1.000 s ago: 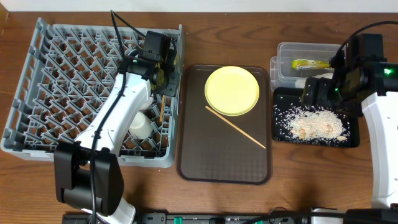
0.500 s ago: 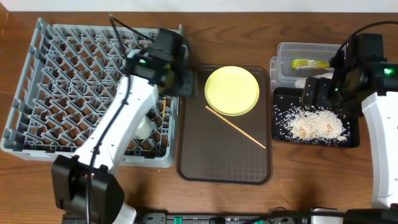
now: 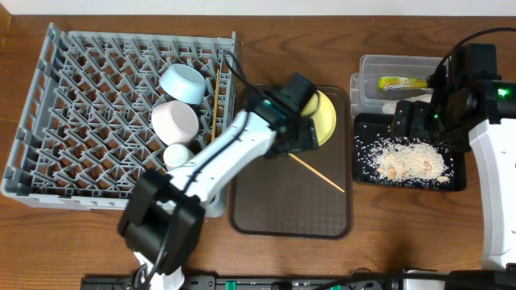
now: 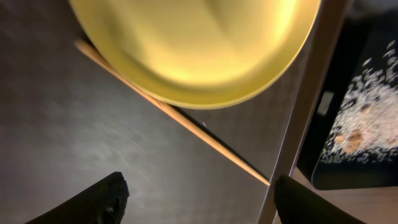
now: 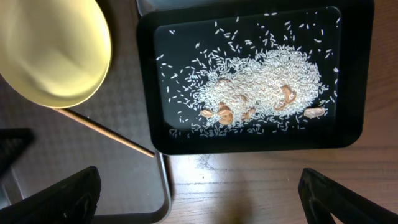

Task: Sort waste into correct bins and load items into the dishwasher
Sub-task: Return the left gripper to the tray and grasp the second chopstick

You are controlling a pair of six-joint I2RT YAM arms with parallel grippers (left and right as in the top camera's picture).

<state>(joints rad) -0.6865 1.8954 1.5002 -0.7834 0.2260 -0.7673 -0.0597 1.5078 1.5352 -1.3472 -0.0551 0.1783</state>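
Observation:
The grey dish rack (image 3: 81, 121) holds a light blue bowl (image 3: 182, 82), a white bowl (image 3: 176, 121), a small white cup (image 3: 177, 155) and one chopstick (image 3: 216, 89). The yellow plate (image 3: 324, 119) and the other chopstick (image 3: 320, 173) lie on the brown serving tray. My left gripper (image 3: 305, 138) is open and empty over the tray, at the plate's near edge (image 4: 193, 43), above the chopstick (image 4: 205, 140). My right gripper (image 3: 411, 121) is open and empty by the black tray (image 3: 455, 181) of rice crumbs (image 5: 255, 81). The clear tub (image 3: 371, 68) holds the green-yellow wrapper (image 3: 401, 82).
The brown serving tray (image 3: 290, 217) lies between the rack and the bins. A white lump (image 3: 401, 103), possibly tissue, shows in the tub, partly hidden by my right gripper. Bare wooden table (image 5: 261, 186) lies in front of the black tray.
My left arm has swung right from the dish rack to over the brown tray by the plate, uncovering the bowls and cup in the rack. The right arm has not moved.

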